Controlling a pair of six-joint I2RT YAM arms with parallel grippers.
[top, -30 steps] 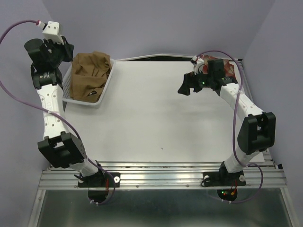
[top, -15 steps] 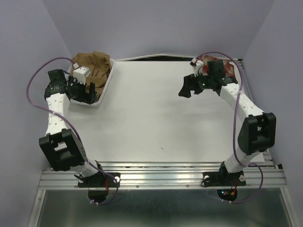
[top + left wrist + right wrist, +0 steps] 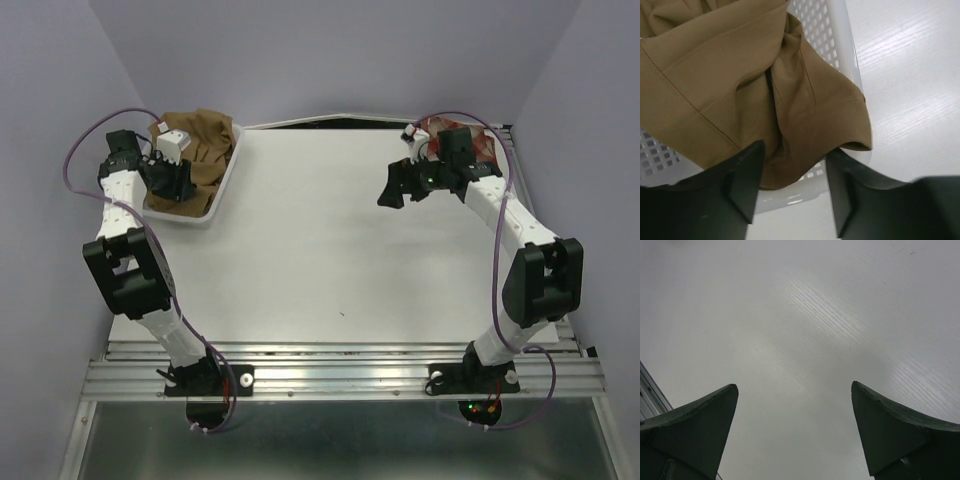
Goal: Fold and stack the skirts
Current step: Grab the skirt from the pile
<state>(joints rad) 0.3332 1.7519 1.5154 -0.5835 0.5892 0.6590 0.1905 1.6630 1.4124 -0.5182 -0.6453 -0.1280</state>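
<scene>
The right gripper [image 3: 794, 385], with two dark, pointed plastic fingers [image 3: 695, 425], hung with its jaws spread wide over the pale grey-white table top [image 3: 805, 305], which was faintly streaked with grain. A tiny dark speck [image 3: 912, 252] lay far right, and a pale ribbed strip [image 3: 647, 390] showed at the left edge.

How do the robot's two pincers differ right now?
The left pincer points into the white basket, with the tan skirt bunched just beyond its fingertips. The right pincer faces only the table. The left pincer sits over the table's far left corner. The right pincer sits near the far right, a little in front of the plaid skirt. Both are open, and neither has closed on anything.
</scene>
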